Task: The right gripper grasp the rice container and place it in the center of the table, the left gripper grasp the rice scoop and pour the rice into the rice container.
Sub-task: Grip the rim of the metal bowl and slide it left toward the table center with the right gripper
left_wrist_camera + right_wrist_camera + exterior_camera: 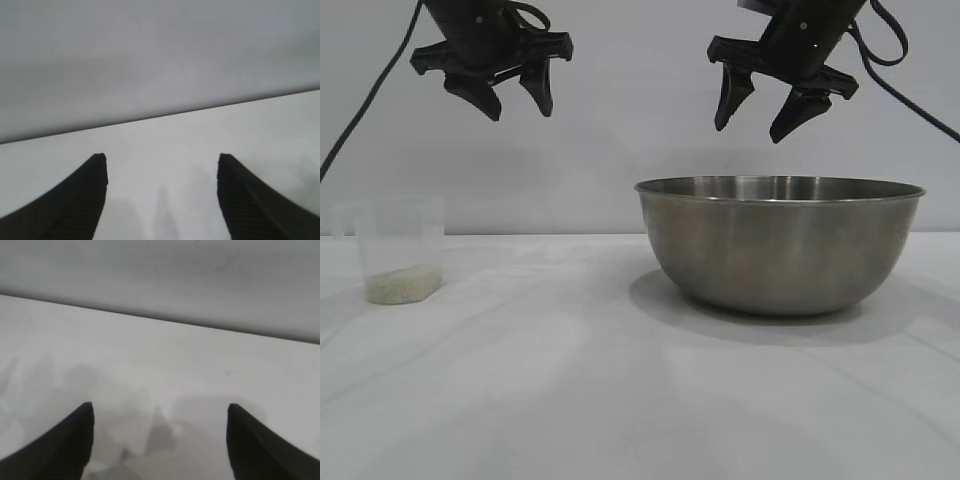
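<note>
The rice container (780, 245), a large steel bowl, stands on the white table (570, 380), right of centre. Far left stands the rice scoop (400, 250), a frosted plastic cup with a thin layer of rice (402, 286) at its bottom. My right gripper (756, 127) hangs open high above the bowl's rim, holding nothing. High up at the left my left gripper (518, 112) is open and empty too, up and to the right of the scoop. Each wrist view shows only its own spread fingertips (97, 165) (85, 412) over bare table; bowl and scoop are out of those views.
A plain grey wall (620, 150) closes the back of the table. Black cables (360, 110) trail from both arms. Bare white surface lies between the scoop and the bowl and in front of both.
</note>
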